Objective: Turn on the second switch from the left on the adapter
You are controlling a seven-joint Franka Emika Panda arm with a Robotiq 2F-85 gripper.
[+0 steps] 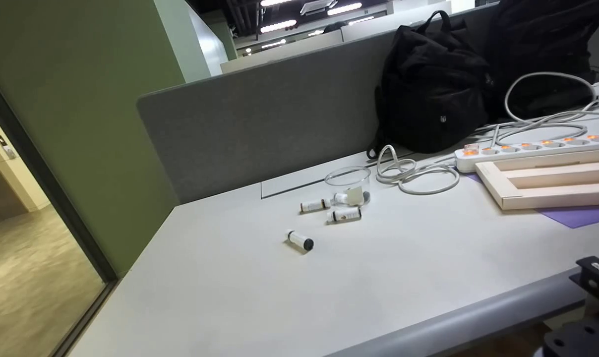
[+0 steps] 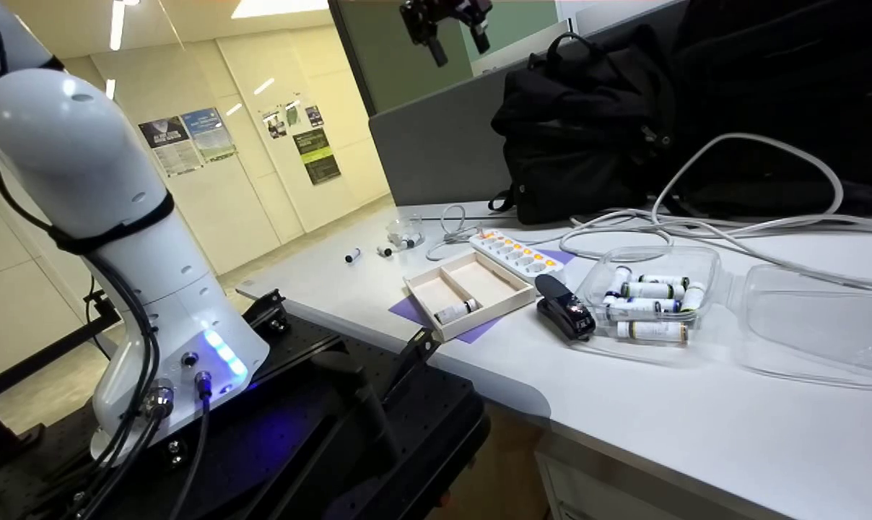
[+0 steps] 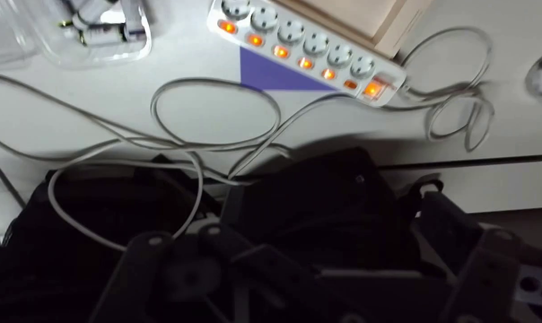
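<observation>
The adapter, a long white power strip, lies on the table in both exterior views (image 1: 532, 152) (image 2: 517, 254). It also shows at the top of the wrist view (image 3: 293, 57). In the wrist view the large end switch (image 3: 373, 89) glows orange. The small switch beside it (image 3: 350, 84) looks dark, and the other small switches glow orange. My gripper (image 2: 460, 55) is open and empty, high above the table. Its spread fingers show low in the wrist view (image 3: 336, 206), over the dark backpack and apart from the adapter. It is out of view in an exterior view.
A pale wooden frame (image 2: 445, 289) on a purple sheet (image 2: 479, 332) lies beside the adapter. A black device (image 2: 564, 307) and a clear box (image 2: 710, 267) of white cylinders stand nearby. Looped white cords (image 1: 428, 191) and black backpacks (image 1: 433, 89) are behind. A clear cup (image 1: 349, 173) stands farther off.
</observation>
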